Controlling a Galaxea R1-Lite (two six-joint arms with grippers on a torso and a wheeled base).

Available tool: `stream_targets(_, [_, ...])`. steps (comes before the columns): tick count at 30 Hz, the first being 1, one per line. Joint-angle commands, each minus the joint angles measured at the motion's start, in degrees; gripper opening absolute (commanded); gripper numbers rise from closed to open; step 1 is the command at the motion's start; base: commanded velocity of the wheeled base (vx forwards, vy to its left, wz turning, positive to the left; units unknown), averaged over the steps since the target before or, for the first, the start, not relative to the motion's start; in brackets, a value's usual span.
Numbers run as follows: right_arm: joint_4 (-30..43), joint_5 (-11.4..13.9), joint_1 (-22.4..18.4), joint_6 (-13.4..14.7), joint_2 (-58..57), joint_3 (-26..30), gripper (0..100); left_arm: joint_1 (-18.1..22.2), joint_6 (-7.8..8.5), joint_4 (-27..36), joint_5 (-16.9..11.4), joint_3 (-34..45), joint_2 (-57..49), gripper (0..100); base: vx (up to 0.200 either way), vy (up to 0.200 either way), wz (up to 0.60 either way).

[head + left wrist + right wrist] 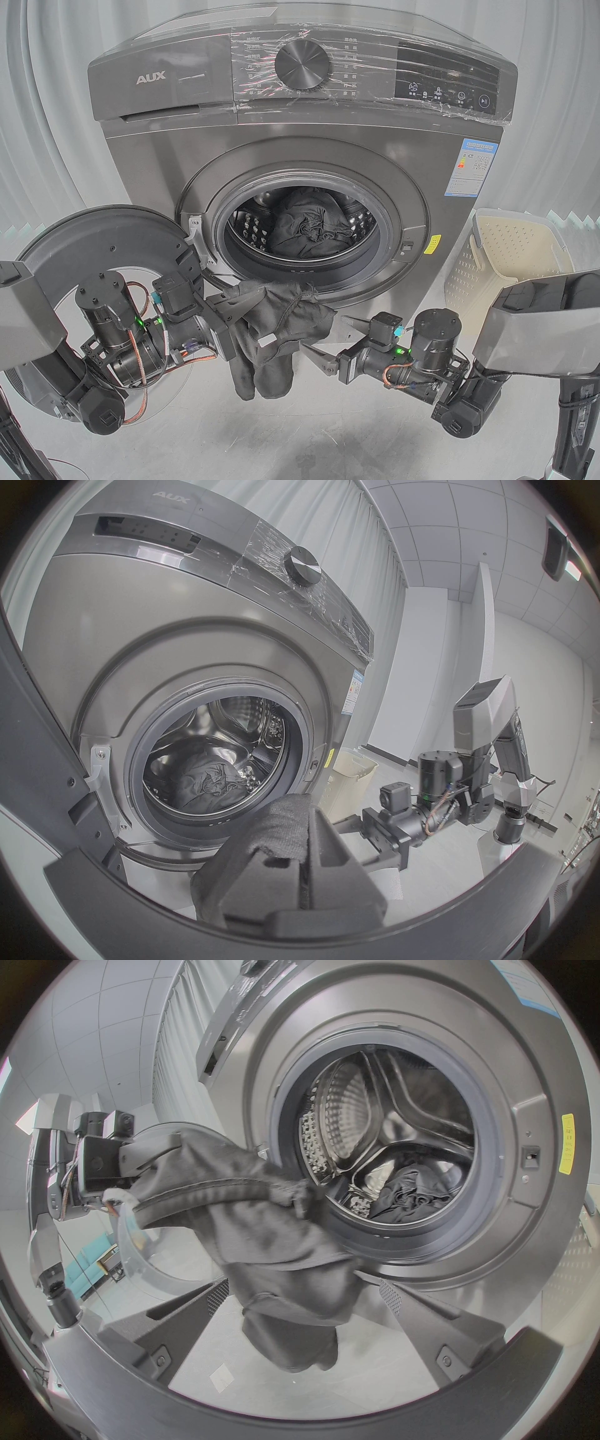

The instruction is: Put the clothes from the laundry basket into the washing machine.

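The left claw [240, 307] is clamped on a dark grey fabric garment [275, 331]. The garment droops below the claw, just in front of the round opening of the grey metal front-loading washing machine [300, 137]. The right claw [332, 340] sits just beside the hanging cloth, its jaws spread apart. Beyond both claws, a second dark crumpled garment [309, 222] lies in the perforated steel drum [250, 228]. The round grey door [94, 240] hangs open on the outer side of the left claw. A cream perforated plastic laundry basket [519, 250] stands past the right claw, beside the machine.
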Motion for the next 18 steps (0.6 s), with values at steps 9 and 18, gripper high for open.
stream_targets(9, [-0.1,4.9,-2.7,-0.6,4.3,-4.8,100,-0.3,-0.09,0.0,0.0,0.0,-0.1,0,0.0,0.0,0.0])
stream_targets(18, [-0.1,6.5,0.0,-0.8,7.1,-9.4,100,-0.1,-0.09,0.0,0.0,0.0,-0.1,0,0.0,0.0,0.0])
